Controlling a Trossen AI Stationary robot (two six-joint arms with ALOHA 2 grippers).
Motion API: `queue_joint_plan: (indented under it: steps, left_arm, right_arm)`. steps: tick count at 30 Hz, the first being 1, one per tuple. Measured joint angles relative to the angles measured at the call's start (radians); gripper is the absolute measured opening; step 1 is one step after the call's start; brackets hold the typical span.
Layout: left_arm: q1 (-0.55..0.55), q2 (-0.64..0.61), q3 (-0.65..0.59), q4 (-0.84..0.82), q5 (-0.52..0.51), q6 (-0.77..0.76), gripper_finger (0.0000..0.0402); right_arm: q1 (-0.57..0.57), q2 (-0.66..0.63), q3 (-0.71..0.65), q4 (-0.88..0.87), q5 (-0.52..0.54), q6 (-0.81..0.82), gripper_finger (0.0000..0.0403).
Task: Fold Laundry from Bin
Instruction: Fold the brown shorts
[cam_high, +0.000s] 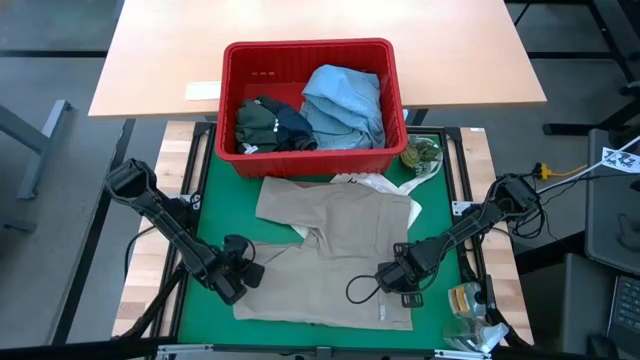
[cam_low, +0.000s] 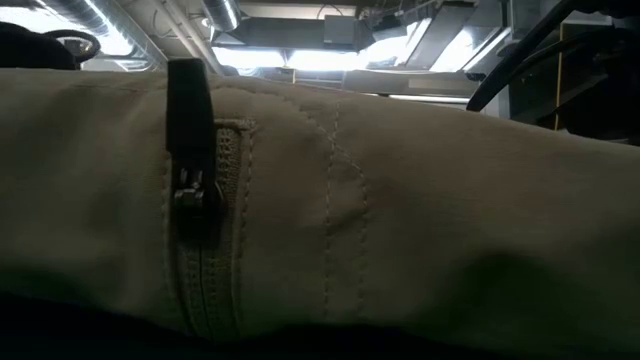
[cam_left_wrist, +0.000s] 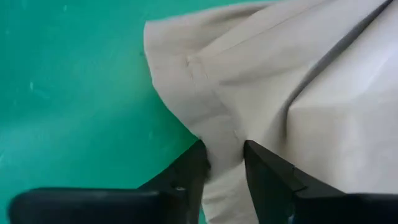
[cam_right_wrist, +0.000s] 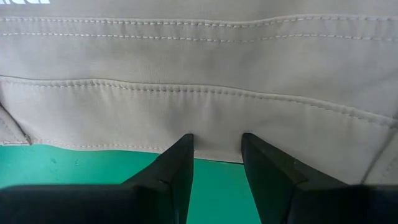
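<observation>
While the beige garment (cam_high: 335, 255) lies spread across the green mat (cam_high: 205, 225), both arms work at its near corners. At about 8 o'clock from the mat's centre, the left gripper (cam_high: 243, 262) sits at the garment's left edge; in the left wrist view its fingers (cam_left_wrist: 189, 174) straddle a folded hem of the beige cloth (cam_left_wrist: 261, 81), with fabric running down between them, so the jaws are closing on that edge. Bare mat shows to the outside of this gripper, leaving free room toward the left border. At 12 o'clock the red bin (cam_high: 312, 100) stands across the mat's far edge, just beyond the garment's far side. Inside it a dark olive-green garment (cam_high: 262, 120) and a navy piece (cam_high: 295, 128) fill the left half, and a light blue shirt (cam_high: 345, 105) fills the right half. A white cloth (cam_high: 385, 185) lies between the bin and the beige garment, partly under the latter. At about 4 o'clock the right gripper (cam_high: 392, 277) rests over the garment's right portion; in the right wrist view its fingers (cam_right_wrist: 177, 168) stand apart, open, at a stitched seam edge (cam_right_wrist: 205, 99) with green mat visible in the gap below. The low view is filled by beige fabric and a zipper (cam_low: 195, 200).
</observation>
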Motion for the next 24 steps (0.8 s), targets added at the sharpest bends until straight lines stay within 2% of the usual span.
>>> queue_joint_plan:
  steps: [5,7,11,15,24]
  left_arm:
    - [0.000,0.000,0.000,0.000,-0.049,0.001,0.0024]
    - [0.000,0.000,0.000,0.000,-0.064,0.001,0.0008]
    - [0.000,-0.005,0.000,-0.007,-0.117,0.001,0.0004]
    - [0.003,-0.024,0.000,-0.083,-0.151,-0.003,0.0003]
    - [0.036,-0.026,0.000,-0.197,-0.134,-0.006,0.0002]
  right_arm:
    - [0.000,0.000,0.000,0.000,0.000,0.000,0.0140]
    - [0.000,0.000,0.000,0.000,0.000,0.000,0.0140]
    - [0.000,0.000,0.000,0.000,0.000,0.000,0.0140]
    - [0.000,0.000,0.000,0.000,0.000,0.000,0.0140]
    - [0.000,0.000,0.000,-0.002,0.000,0.000,0.0140]
